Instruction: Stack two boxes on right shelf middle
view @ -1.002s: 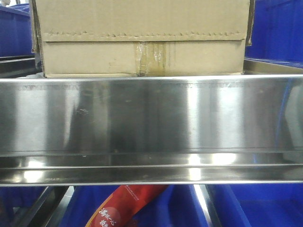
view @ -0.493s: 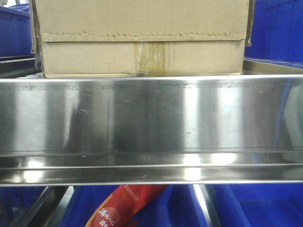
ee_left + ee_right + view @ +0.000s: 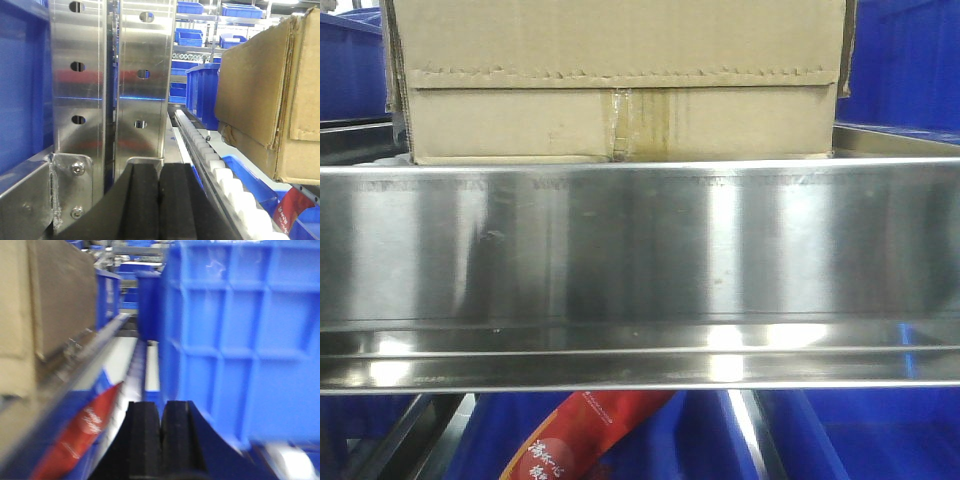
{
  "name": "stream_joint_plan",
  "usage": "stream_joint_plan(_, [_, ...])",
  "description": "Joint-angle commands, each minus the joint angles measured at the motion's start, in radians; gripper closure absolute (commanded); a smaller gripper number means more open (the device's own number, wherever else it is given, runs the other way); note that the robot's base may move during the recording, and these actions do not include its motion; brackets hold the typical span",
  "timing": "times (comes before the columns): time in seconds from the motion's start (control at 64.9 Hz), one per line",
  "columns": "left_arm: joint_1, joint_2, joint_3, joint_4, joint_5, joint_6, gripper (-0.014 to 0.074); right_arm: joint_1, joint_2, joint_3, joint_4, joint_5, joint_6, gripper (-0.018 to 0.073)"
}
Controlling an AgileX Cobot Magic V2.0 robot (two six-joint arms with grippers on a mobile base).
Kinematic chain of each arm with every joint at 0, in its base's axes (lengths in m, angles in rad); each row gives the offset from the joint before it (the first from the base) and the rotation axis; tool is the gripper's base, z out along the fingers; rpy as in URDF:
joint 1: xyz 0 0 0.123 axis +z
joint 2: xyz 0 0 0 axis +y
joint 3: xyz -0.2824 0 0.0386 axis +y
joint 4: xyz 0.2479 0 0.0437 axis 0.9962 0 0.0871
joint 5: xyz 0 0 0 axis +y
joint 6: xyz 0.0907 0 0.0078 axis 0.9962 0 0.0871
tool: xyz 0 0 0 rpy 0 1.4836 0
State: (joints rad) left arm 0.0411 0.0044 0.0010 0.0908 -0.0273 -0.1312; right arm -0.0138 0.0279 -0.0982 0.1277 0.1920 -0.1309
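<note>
A: Stainless steel fills the front view: the shelf (image 3: 640,250) with its broad mirror lip, and one cardboard box (image 3: 620,85) sitting on it, centre seam facing out. Whether a second box is under or over it I cannot tell.

B: And the risk from here?

A: In my judgement, a collision. Both arms sit low beside the rack, so a lift could clip the box's underside or a blue bin (image 3: 240,340), nudging the carton askew on the white rollers (image 3: 215,165).

B: Where is the box relative to the fingers?

A: From the left gripper (image 3: 158,200) it hangs up and to the right, apart from the pads. From the right gripper (image 3: 161,440) it lies up to the left, also apart, with a red packet (image 3: 75,440) between.

B: Fingers' state?

A: Both pairs pressed together, holding nothing.
</note>
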Motion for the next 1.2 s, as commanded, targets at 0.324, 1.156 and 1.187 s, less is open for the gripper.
stream_joint_plan(0.324, [0.003, -0.004, -0.001, 0.002, -0.023, 0.003, 0.0708, -0.003, -0.028, 0.098, -0.028, -0.179, 0.054, 0.0727])
stream_joint_plan(1.156, [0.003, -0.004, -0.001, 0.002, -0.023, 0.003, 0.0708, 0.076, -0.028, 0.098, -0.028, -0.176, 0.054, 0.0727])
stream_joint_plan(1.187, [0.003, -0.004, -0.001, 0.002, -0.023, 0.003, 0.0708, 0.076, -0.028, 0.098, -0.028, -0.176, 0.054, 0.0727])
